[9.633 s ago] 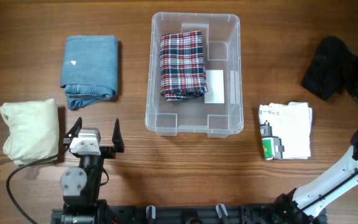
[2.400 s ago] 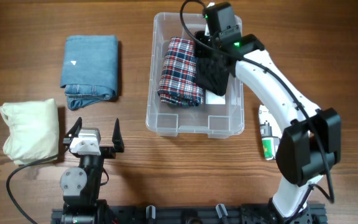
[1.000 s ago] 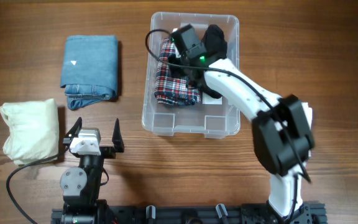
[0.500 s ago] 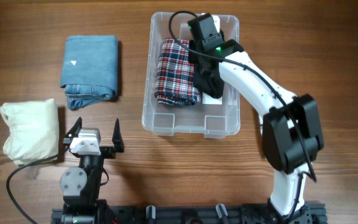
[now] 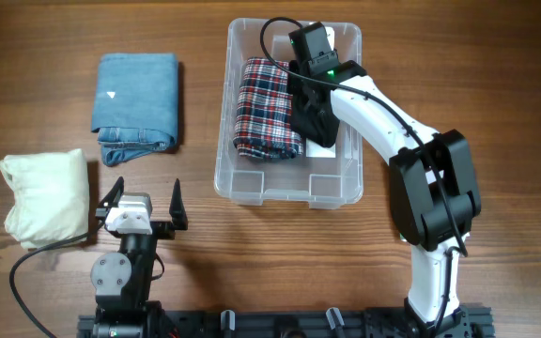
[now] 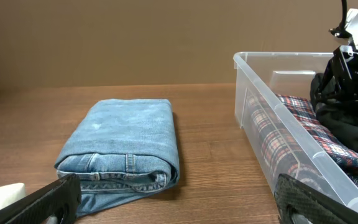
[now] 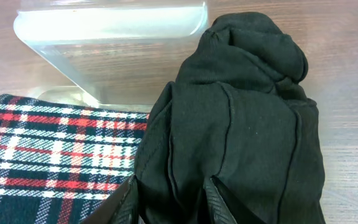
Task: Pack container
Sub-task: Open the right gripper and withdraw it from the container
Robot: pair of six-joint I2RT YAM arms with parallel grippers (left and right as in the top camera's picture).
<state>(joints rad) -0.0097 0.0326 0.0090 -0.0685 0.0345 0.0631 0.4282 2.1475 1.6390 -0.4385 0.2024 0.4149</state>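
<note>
Overhead: clear ribbed plastic container (image 5: 289, 191) sits at 12 o'clock on wood-grain surface (image 5: 496, 113), w/ L pincer (image 5: 144, 201) released at 7 o'clock. R wrist cam shows R pincer (image 7: 170, 186) clenched on soft black garment (image 7: 241, 112), next to plaid shirt (image 7: 55, 149) inside. L wrist cam adds plain brown wall (image 6: 135, 37) behind folded jeans (image 6: 126, 146).

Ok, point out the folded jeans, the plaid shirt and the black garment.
folded jeans (image 5: 136, 89): overhead view, middle of top face.
plaid shirt (image 5: 263, 108): overhead view, centre of the fabric.
black garment (image 7: 241, 118): right wrist view, middle of the bundle.
</note>
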